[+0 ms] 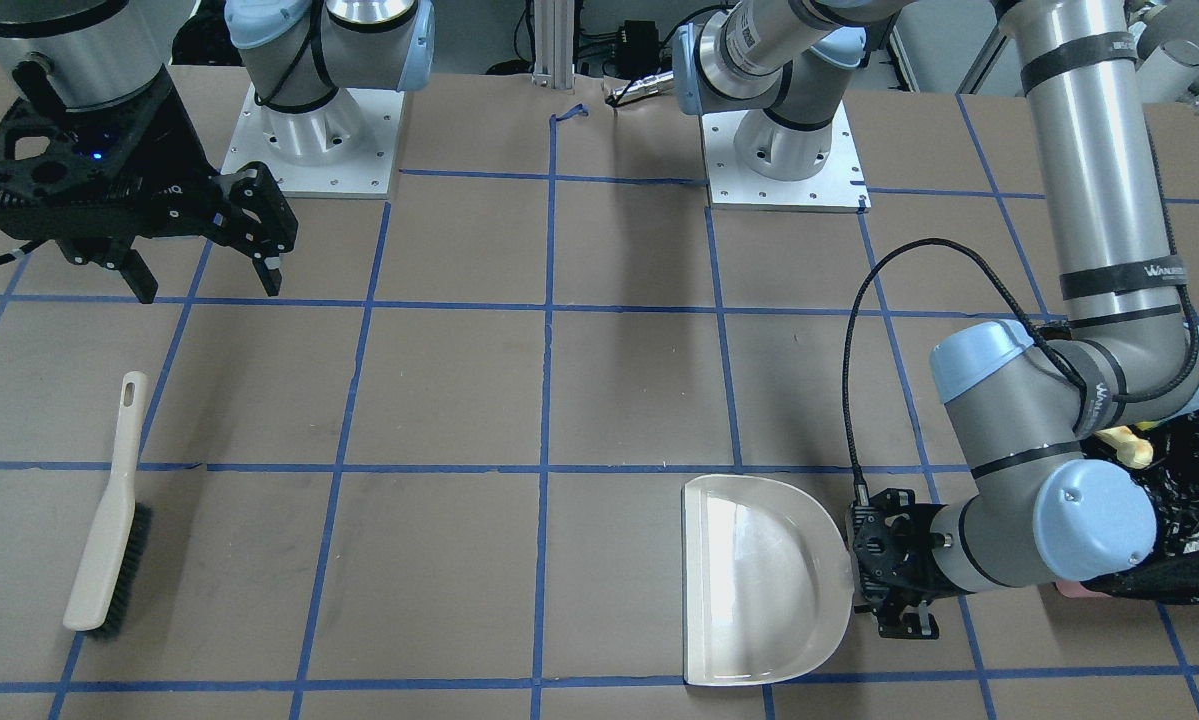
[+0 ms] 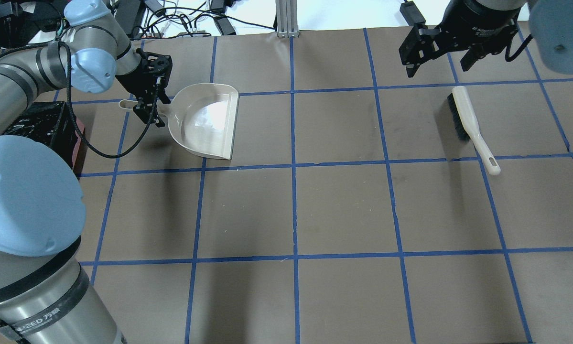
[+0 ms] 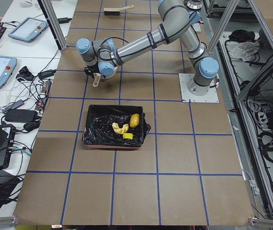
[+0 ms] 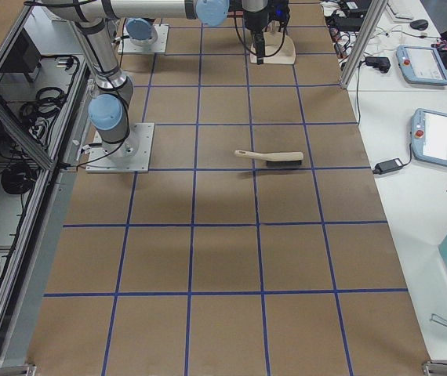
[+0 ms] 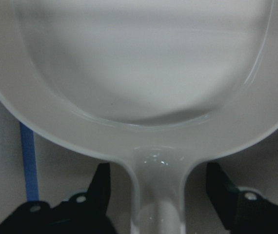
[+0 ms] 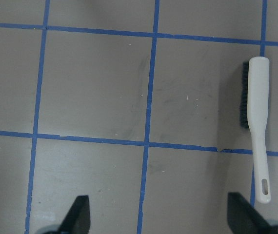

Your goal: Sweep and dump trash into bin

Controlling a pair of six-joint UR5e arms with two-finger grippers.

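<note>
The three trash pieces lie inside the black-lined bin [image 3: 98, 132]: the orange-brown lump [image 3: 134, 120], the cream crescent [image 3: 119, 128] and the yellow wedge [image 3: 128, 136]. The bin also shows in the front view [image 1: 1194, 490], mostly behind my left arm. My left gripper [image 2: 152, 102] is open, its fingers [image 5: 101, 181] on either side of the beige dustpan's [image 2: 205, 119] handle with gaps on both sides. The dustpan [image 5: 144, 58] lies flat and empty on the table. My right gripper [image 1: 204, 275] is open and empty, held high above the table [image 6: 158, 214].
A beige hand brush [image 2: 468, 122] with black bristles lies on the table near my right gripper, also in the right wrist view [image 6: 257, 112]. The table is brown paper with a blue tape grid. The bin stands beside the dustpan handle, by my left arm.
</note>
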